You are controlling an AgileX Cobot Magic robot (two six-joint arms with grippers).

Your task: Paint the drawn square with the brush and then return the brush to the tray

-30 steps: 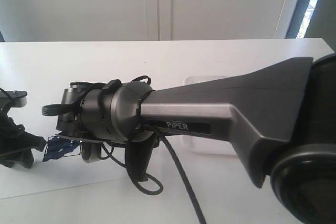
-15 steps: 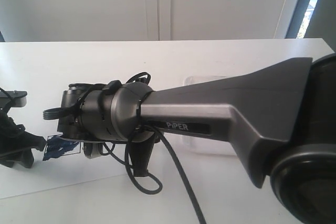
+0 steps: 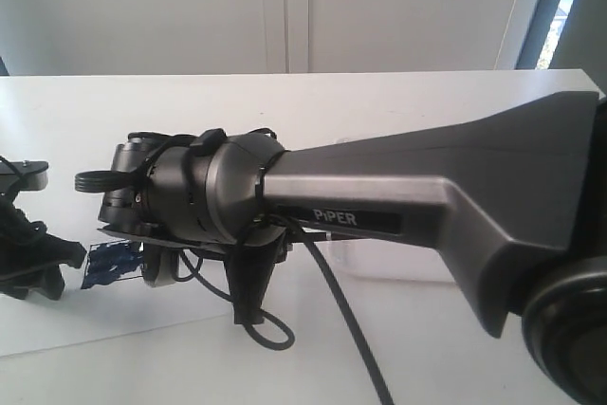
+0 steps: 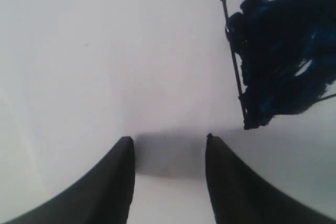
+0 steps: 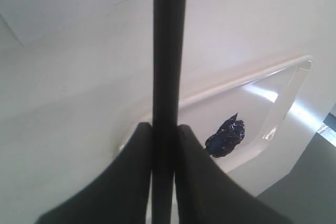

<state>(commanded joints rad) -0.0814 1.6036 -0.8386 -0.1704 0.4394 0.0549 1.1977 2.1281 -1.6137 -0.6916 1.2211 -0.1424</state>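
The drawn square (image 4: pixel 283 51) is a thin black outline mostly filled with dark blue-black paint; in the exterior view this square (image 3: pixel 109 263) lies left of the right arm's wrist. My left gripper (image 4: pixel 168 142) stands open over white paper beside the square, holding nothing. My right gripper (image 5: pixel 164 125) is shut on the brush (image 5: pixel 169 51), whose black handle runs straight out between the fingers; its bristles are hidden. The tray (image 5: pixel 252 74) lies beyond those fingers, with a black paint blob (image 5: pixel 226 137) in it. In the exterior view the arm hides most of the tray (image 3: pixel 379 261).
The right arm's grey forearm (image 3: pixel 427 187) spans the middle of the exterior view, with a black cable (image 3: pixel 332 301) hanging under it. The white paper sheet (image 3: pixel 57 315) covers the table's left front. A white wall stands behind the table.
The right arm's forearm has risen slightly and its wrist has shifted a little. The left gripper has stayed where it was, open.
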